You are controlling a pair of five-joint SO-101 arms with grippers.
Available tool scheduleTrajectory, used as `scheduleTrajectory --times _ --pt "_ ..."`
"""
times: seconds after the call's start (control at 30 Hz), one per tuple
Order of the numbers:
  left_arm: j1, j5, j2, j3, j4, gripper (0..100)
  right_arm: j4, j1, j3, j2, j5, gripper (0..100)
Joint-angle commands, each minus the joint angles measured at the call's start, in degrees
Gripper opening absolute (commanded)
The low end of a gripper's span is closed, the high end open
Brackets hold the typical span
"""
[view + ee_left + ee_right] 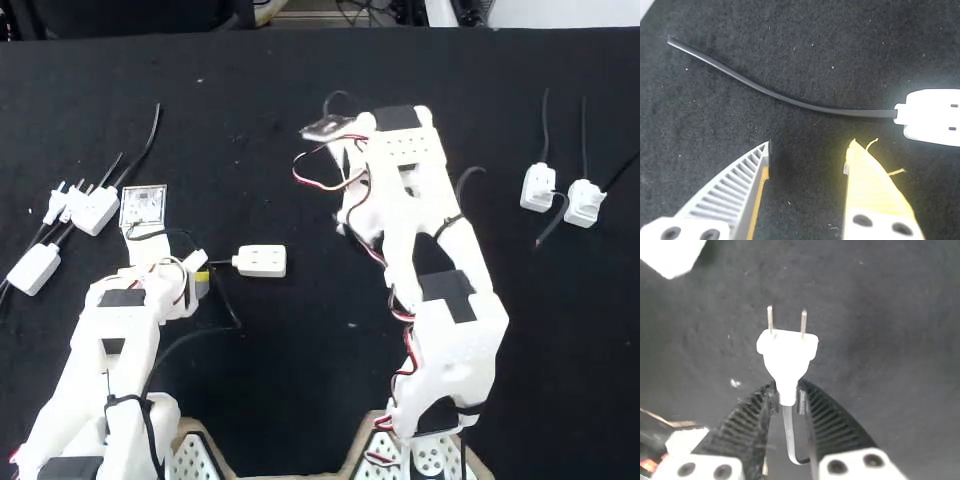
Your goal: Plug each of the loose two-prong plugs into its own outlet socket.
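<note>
Plug (787, 352) is in your right pincer (787, 389). The pincer is clamped narrow on the neck just behind the body, with both prongs pointing straight out past the tips and the lead trailing back between the fingers. Grip looks centred and the prongs look straight.

Target looks like the outlet socket (262, 261), flat on the table (300, 80). In the high view it sits at about 8 o'clock from the right arm's wrist, well apart from it. Its cord (780, 95) runs off the end nearest the left arm.

Left pincer (809, 144) is part open and holds nothing. It hovers over bare cloth just beside the socket's cord end.

How I'd do this step:
- Pin the socket first. It's light and unanchored, so I expect it to slide under any push. Close the left pincer on the cord end or press the body down.
- The slots seem to be on the upward face, though I can't tell for sure. If so, tip the prongs down before you close in.
- Line both prongs up over one slot pair, then push along the prong axis only.
- If the plug twists in the grip, stop and regrip.

More loose plugs (62, 200) lie at 9 o'clock on the table, and two white blocks (540, 187) with leads at 3 o'clock.
</note>
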Motion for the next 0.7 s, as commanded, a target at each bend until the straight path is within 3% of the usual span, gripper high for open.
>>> scheduleTrajectory --times 0.0,0.17,0.67 --pt "-0.66 0.62 -0.53 -0.57 -0.88 24 1.93 0.18 2.07 -3.65 14.24 1.5" --pt "-0.66 0.62 -0.53 -0.57 -0.88 24 1.76 0.26 11.91 -4.88 27.52 1.5" --pt "-0.66 0.62 -0.53 -0.57 -0.79 24 -1.05 0.18 15.69 3.3 27.96 1.5"
